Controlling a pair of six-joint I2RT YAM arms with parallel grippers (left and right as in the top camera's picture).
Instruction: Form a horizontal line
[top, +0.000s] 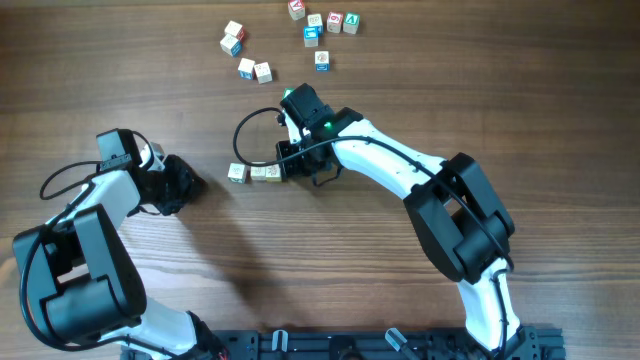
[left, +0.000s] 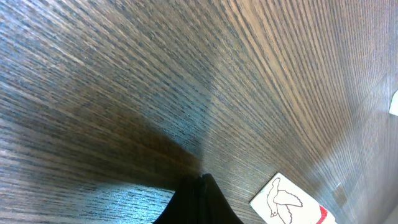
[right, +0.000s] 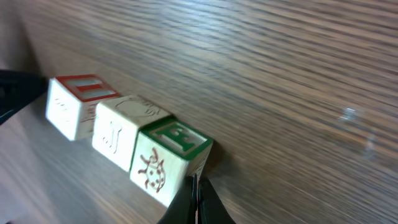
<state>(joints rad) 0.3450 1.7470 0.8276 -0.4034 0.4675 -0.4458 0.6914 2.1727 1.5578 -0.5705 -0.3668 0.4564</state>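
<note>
The horizontal line (top: 256, 172) is a row of three pale letter cubes, the left one a small gap apart from the other two, near the table's middle. In the right wrist view they are a red-topped cube (right: 74, 107), a plain-topped one (right: 124, 132) and a green-topped cube (right: 166, 157) with a ladybird on its side. My right gripper (top: 290, 168) is shut, its tips (right: 196, 190) against the green-topped cube's end face with nothing held. My left gripper (top: 195, 183) is shut and empty a short way left of the row. In its wrist view the closed tips (left: 200, 185) sit beside a cube face with a bird drawing (left: 285, 199).
Several loose letter cubes lie at the far edge: a group at the left (top: 245, 55) and a group at the right (top: 322, 25). A black cable (top: 243, 130) loops beside the right wrist. Bare wooden tabletop (top: 330, 270) lies toward the front.
</note>
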